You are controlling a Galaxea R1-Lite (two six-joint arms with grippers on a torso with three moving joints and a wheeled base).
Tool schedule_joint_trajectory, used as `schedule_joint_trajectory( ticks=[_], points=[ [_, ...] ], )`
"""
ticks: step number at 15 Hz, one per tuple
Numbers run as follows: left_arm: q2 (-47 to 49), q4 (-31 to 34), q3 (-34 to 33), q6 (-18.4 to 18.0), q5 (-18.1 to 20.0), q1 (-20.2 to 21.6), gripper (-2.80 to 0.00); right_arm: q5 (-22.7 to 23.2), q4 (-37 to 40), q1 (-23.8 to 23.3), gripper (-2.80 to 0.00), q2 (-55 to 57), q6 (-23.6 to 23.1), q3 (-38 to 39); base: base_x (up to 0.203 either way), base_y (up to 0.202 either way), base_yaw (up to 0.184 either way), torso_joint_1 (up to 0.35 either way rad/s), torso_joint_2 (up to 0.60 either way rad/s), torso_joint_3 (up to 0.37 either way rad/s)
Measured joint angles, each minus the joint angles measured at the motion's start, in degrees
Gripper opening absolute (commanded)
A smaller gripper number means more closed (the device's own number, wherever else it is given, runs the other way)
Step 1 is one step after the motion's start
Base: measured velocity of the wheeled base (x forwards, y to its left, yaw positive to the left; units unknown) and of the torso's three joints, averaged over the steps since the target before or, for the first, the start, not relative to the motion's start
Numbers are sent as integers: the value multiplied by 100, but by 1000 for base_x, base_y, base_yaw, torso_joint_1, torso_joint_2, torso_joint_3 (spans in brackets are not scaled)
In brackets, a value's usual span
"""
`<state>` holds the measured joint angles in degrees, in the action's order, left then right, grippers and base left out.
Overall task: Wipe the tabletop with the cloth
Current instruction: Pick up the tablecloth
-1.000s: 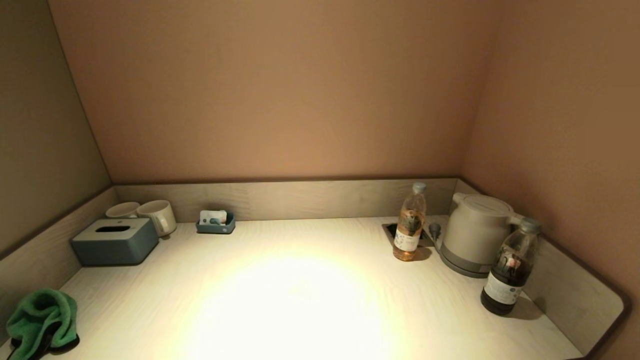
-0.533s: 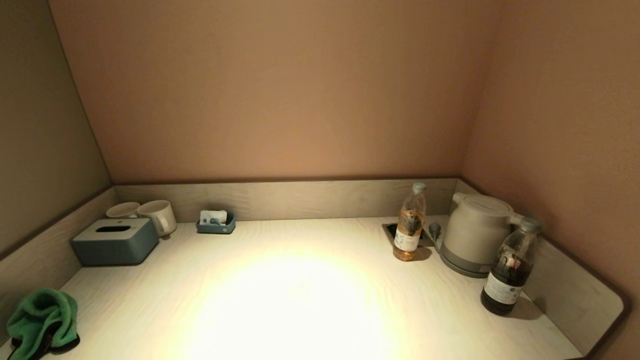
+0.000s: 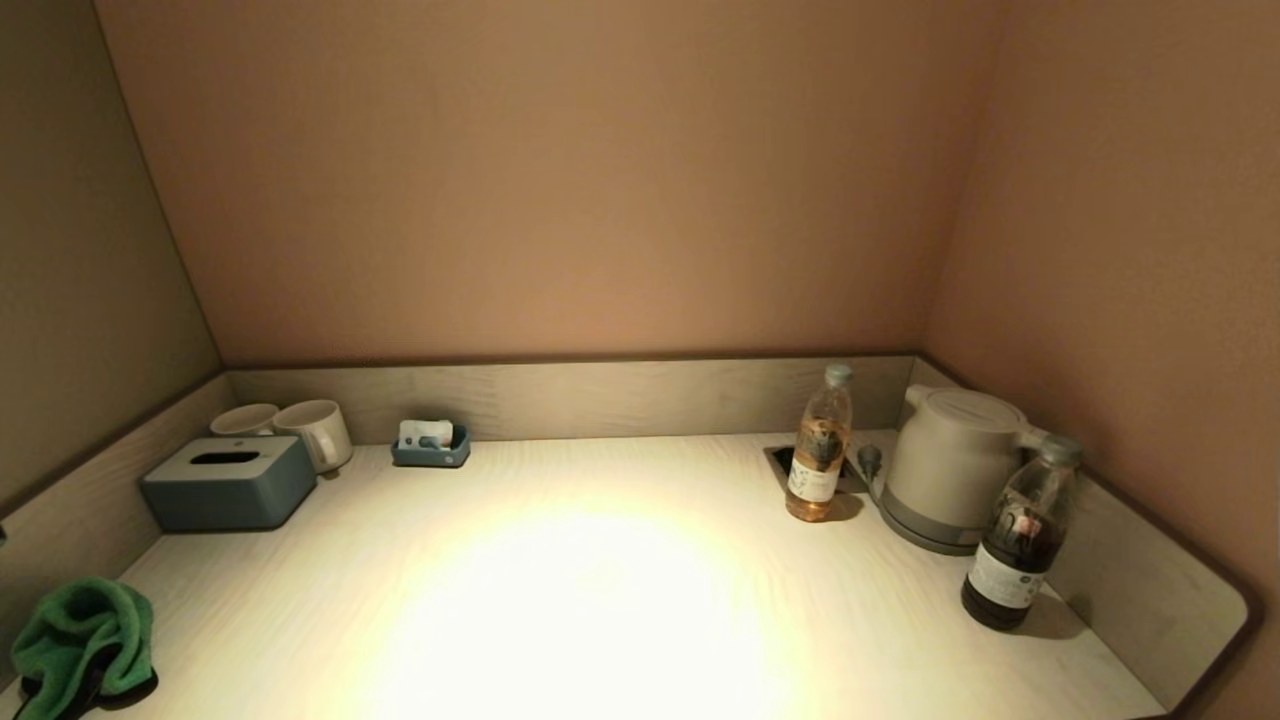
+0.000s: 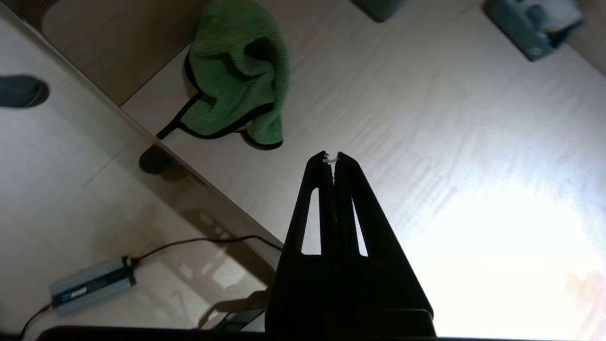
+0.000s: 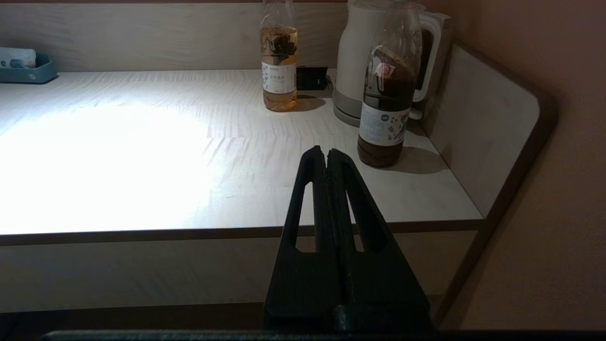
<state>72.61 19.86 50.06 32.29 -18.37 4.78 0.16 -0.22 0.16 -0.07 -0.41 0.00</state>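
Note:
A crumpled green cloth with black edging lies at the front left corner of the light wood tabletop. It also shows in the left wrist view. My left gripper is shut and empty, held above the tabletop a short way from the cloth, near the table's front edge. My right gripper is shut and empty, held off the front edge of the table on the right side. Neither gripper shows in the head view.
A grey tissue box, two white mugs and a small blue tray stand at the back left. A tea bottle, a white kettle and a dark bottle stand at the right. Raised side panels border the table.
The head view has shifted very slightly. The cloth and the other things have not moved.

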Motion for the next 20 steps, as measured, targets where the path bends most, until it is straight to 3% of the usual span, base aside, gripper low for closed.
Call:
schedule_joint_trajectory(
  ticks=[6, 9, 12, 13, 20],
  points=[
    [2460, 171, 780, 369, -416, 733, -280, 0, 0, -2, -280, 0, 0, 0, 0, 0, 0, 0, 0, 0],
    [3371, 167, 1061, 590, -661, 865, -280, 0, -2, -2, -280, 0, -3, 0, 0, 0, 0, 0, 0, 0],
    [3795, 162, 1185, 665, -661, 894, -280, 0, 0, 0, -280, 0, 0, 0, 0, 0, 0, 0, 0, 0],
    [3927, 158, 1219, 682, -633, 900, 0, 0, 0, 0, -280, 0, 0, 0, 0, 0, 0, 0, 0, 0],
    [4216, 91, 1424, 644, -476, 925, 0, -1, -1, 0, -280, 0, 0, 0, 0, 0, 0, 0, 0, 0]
  ],
)
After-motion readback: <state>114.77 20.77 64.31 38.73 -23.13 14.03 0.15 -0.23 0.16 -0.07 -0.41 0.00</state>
